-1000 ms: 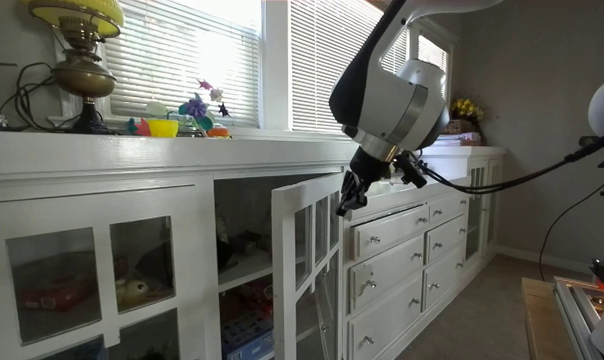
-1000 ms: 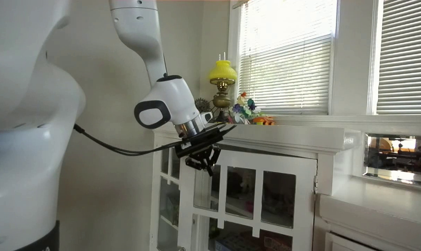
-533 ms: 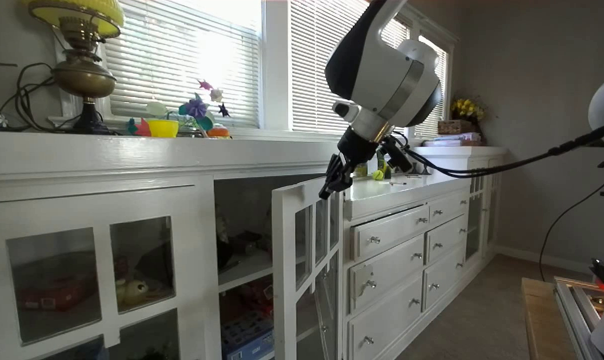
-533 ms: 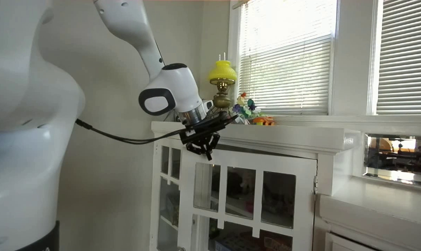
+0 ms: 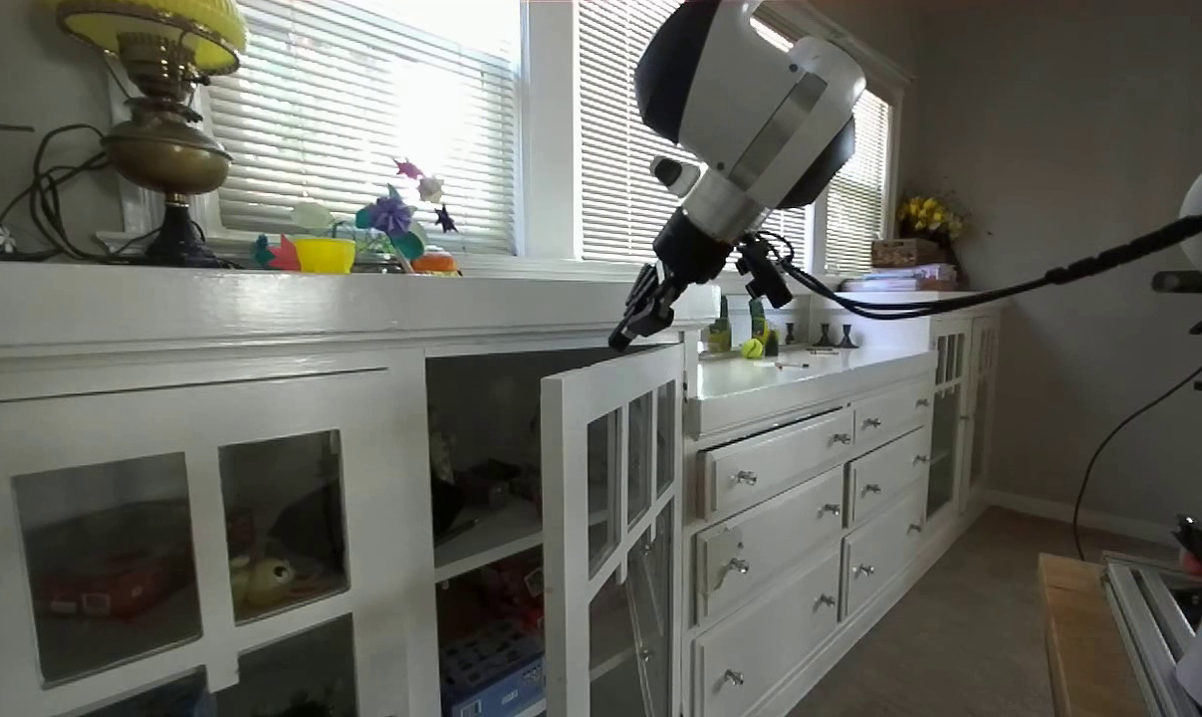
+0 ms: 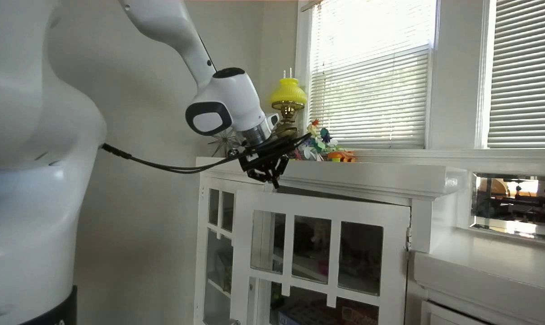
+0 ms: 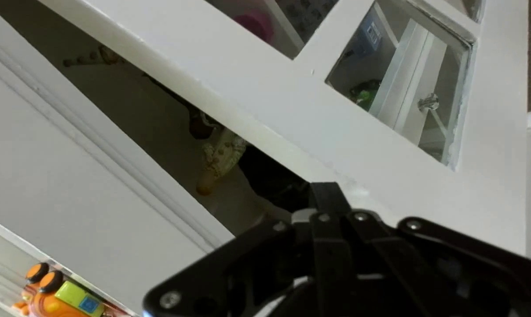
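Beneath window blinds (image 5: 361, 129), a white built-in bench (image 5: 292, 304) carries a yellow-shaded lamp (image 5: 167, 149) and colourful flowers (image 5: 389, 214). Hinged at its right edge, a glazed cabinet door (image 6: 334, 248) stands open on a shadowed interior. The fingers (image 7: 329, 198), drawn together, lie just above the door's top edge; contact cannot be determined. Inside, a figurine-like object (image 7: 223, 154) and a blue box (image 5: 506, 682) are dim and partly hidden; an orange toy (image 7: 54, 304) is cut off at the wrist view's lower edge, and the lamp's shade at an exterior view's upper edge.
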Motion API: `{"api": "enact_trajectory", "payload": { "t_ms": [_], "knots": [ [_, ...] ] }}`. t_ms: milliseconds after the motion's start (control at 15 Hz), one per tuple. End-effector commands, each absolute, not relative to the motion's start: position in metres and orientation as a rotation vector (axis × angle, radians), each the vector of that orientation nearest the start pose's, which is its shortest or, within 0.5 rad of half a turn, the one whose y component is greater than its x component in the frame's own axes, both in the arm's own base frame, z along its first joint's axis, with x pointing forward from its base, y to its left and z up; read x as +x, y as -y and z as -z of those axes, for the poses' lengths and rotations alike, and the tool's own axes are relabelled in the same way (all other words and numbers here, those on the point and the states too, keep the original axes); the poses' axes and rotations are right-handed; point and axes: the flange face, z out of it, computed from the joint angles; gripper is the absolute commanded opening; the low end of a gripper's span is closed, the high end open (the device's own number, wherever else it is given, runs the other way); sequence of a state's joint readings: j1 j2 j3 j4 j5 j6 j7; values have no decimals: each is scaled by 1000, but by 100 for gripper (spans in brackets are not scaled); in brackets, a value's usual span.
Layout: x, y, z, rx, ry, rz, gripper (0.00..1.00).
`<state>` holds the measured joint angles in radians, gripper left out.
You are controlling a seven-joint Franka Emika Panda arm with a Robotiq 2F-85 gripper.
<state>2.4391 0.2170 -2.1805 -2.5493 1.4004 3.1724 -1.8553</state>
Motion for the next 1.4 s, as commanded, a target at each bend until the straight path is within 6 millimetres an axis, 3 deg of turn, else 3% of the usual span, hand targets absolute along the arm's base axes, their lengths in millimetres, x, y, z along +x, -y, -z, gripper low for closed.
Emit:
{"api": "enact_trajectory", "payload": {
  "t_ms": [0,133,267,800,1000,1333],
  "knots": [
    [427,-9,-347,-3027,1192,1061,2],
    [415,0,-331,-3040,1180,975,1],
    [413,2,-328,-3045,1135,974,1],
    [446,-4,-356,-3002,1046,1145,1],
    [452,-7,-357,-2992,1035,1163,1],
    [442,-4,-331,-3010,1005,1058,1]
  ]
}}
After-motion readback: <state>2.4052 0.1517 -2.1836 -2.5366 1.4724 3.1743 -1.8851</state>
